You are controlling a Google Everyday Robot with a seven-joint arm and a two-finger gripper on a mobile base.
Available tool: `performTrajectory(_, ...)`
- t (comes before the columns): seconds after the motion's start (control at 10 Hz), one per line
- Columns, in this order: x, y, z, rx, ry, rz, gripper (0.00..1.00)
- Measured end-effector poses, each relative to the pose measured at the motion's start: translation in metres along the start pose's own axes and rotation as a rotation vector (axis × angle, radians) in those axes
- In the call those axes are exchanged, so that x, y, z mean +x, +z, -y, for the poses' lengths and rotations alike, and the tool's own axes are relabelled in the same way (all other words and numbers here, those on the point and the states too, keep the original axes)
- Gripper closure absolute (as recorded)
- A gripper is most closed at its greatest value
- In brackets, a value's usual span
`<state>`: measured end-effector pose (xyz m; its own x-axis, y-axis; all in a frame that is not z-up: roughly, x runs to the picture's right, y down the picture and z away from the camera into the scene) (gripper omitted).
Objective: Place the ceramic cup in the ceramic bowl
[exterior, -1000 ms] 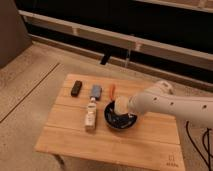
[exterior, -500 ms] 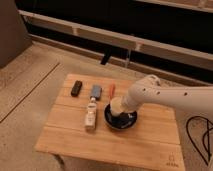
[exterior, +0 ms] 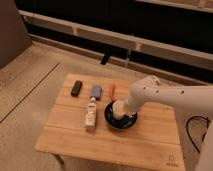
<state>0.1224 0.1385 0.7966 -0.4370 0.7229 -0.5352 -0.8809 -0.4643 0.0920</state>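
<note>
Cup and bowl sit together near the middle of the wooden table (exterior: 150,142): the ceramic cup (exterior: 118,108) stands upright inside the ceramic bowl (exterior: 120,119), its cream wall rising above the black rim. The white arm (exterior: 165,95) reaches in from the right, and the gripper (exterior: 124,107) is right at the cup (whether it grips or has let go, I cannot tell). Left of the bowl lies a slim white bottle (exterior: 90,114), with a blue-grey item (exterior: 96,91), a black block (exterior: 76,88) and an orange-red object (exterior: 112,90) behind.

1 cup (exterior: 118,108), 1 bowl (exterior: 112,123), 1 bottle (exterior: 90,114), 1 gripper (exterior: 123,108)
</note>
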Motion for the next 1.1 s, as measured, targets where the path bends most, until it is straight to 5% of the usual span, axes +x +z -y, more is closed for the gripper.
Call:
performTrajectory(0.3, -0.0036, 0.0026, 0.0006, -0.011, 0.006, -0.007, 0.82)
performTrajectory(0.8, -0.0038, 0.0045, -0.0016, -0.011, -0.002, -0.019, 0.27)
performTrajectory(1.1, -0.003, 0.0062, -0.0026, -0.004, -0.006, -0.021, 0.2)
